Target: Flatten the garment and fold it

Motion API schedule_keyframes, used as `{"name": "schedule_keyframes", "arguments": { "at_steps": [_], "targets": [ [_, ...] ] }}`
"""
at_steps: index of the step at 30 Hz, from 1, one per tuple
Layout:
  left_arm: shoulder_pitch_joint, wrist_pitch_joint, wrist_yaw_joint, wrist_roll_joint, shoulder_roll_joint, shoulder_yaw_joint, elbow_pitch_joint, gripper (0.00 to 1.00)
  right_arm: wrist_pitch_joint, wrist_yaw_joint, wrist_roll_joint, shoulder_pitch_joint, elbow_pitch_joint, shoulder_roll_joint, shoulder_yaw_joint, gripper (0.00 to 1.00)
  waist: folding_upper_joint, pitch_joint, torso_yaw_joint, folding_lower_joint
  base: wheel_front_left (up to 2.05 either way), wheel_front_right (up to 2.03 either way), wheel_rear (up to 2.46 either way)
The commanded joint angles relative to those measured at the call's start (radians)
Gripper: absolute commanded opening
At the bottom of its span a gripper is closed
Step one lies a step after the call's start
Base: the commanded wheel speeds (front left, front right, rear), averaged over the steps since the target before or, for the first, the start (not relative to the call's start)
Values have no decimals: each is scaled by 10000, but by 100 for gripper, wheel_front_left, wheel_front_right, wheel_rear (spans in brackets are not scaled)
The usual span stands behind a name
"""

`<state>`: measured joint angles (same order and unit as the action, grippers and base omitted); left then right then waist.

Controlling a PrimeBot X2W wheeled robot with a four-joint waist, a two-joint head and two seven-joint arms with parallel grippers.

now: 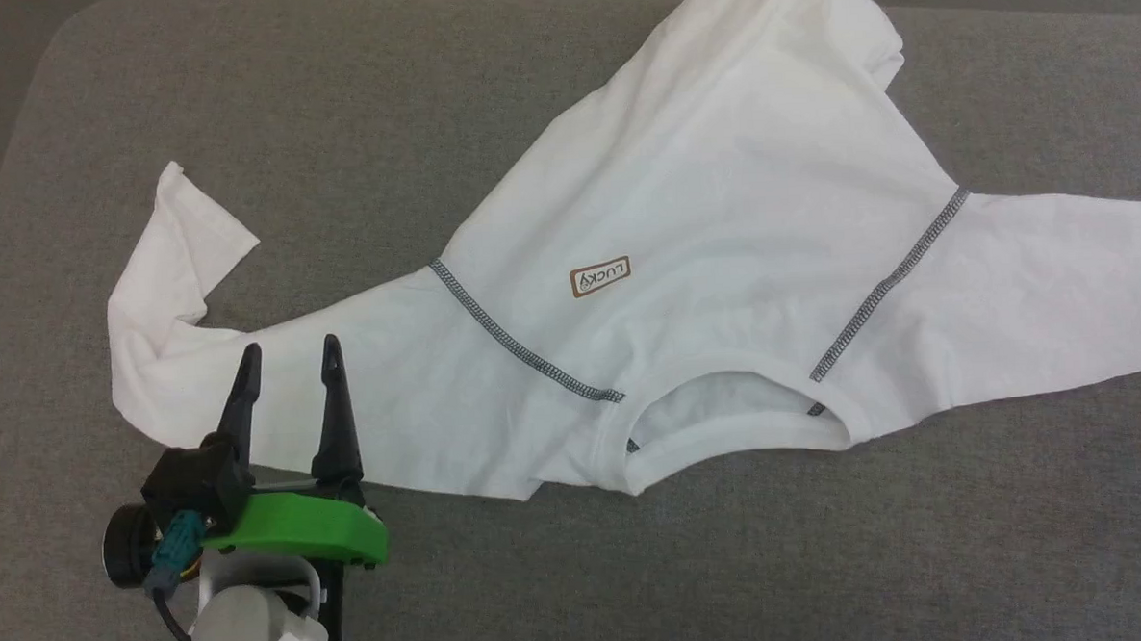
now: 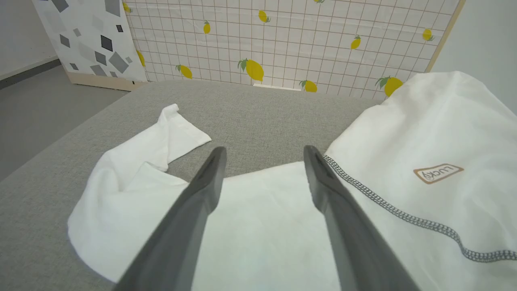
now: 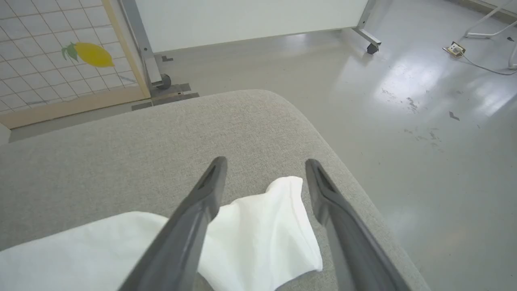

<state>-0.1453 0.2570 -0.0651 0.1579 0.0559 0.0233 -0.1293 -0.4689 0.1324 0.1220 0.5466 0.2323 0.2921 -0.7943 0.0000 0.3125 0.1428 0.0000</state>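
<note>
The garment is a white long-sleeved shirt lying front-up on the grey cushion, collar toward me, with dark zigzag seams and a brown-bordered "LUCKY" patch. Its left sleeve bends back on itself, cuff pointing away. My left gripper hovers open over that sleeve, with cloth under the fingers but nothing pinched. In the right wrist view my right gripper is open above the other sleeve's cuff, near the cushion's right corner.
The grey cushion has rounded corners; its right edge drops to a shiny grey floor. A lemon-print grid panel stands behind the cushion, with a patterned board to its left.
</note>
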Motion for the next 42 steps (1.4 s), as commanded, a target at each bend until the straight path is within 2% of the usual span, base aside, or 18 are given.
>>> {"name": "schedule_keyframes", "arguments": {
  "at_steps": [1,5,11,15,19,23,25,32,39,40,41,42],
  "targets": [
    [-19,47,-34,-55,31,24,-44,100,280,-17,-418,-208,2,-34,379,100,0,-369,-16,0,0,0,0],
    [190,47,-20,-23,22,2,-163,100,1161,-17,-1457,-825,-455,-347,1351,100,0,-883,-73,0,0,0,0],
    [654,23,59,264,-5,-46,-311,100,1927,-17,-2859,-2453,-1952,-1860,2211,100,0,-1724,-124,0,0,0,0],
    [1044,-725,270,894,-32,-90,-351,100,2128,-17,-3239,-3786,-2657,-2344,2749,100,0,-2009,-206,0,0,0,0],
    [1459,-2458,404,1581,-47,-570,-278,100,2242,-17,-3784,-4727,-2491,-2411,3431,100,0,-2090,-425,0,0,0,0],
    [1630,-4304,358,1703,-50,-1344,-215,100,2487,-17,-4078,-5248,-2100,-2415,3801,100,0,-2149,-571,0,0,0,0],
    [1503,-5218,560,1734,-49,-1531,-246,100,2640,-17,-4139,-5324,-1970,-2416,4031,100,0,-2103,-744,0,0,0,0],
    [727,-6597,1636,1082,267,-1496,-746,100,2688,-17,-4240,-5172,-1908,-2418,4690,100,0,-1866,-1231,0,0,0,0],
    [384,-8067,1504,1043,604,-1792,-1388,100,2656,-17,-4179,-5064,-1838,-2418,5189,100,0,-1569,-1578,0,0,0,0],
    [391,-8239,1448,1093,621,-1828,-1443,83,2625,-17,-4119,-5060,-1851,-2418,5247,100,0,-1534,-1602,0,0,0,0],
    [397,-8342,1372,1165,626,-1854,-1459,32,2590,-17,-4085,-5051,-1861,-2418,5294,100,0,-1497,-1620,0,0,0,0],
    [405,-8326,1324,1227,621,-1850,-1443,0,2541,-17,-4022,-5052,-1872,-2418,5338,100,0,-1476,-1627,0,0,0,0]
  ]
}}
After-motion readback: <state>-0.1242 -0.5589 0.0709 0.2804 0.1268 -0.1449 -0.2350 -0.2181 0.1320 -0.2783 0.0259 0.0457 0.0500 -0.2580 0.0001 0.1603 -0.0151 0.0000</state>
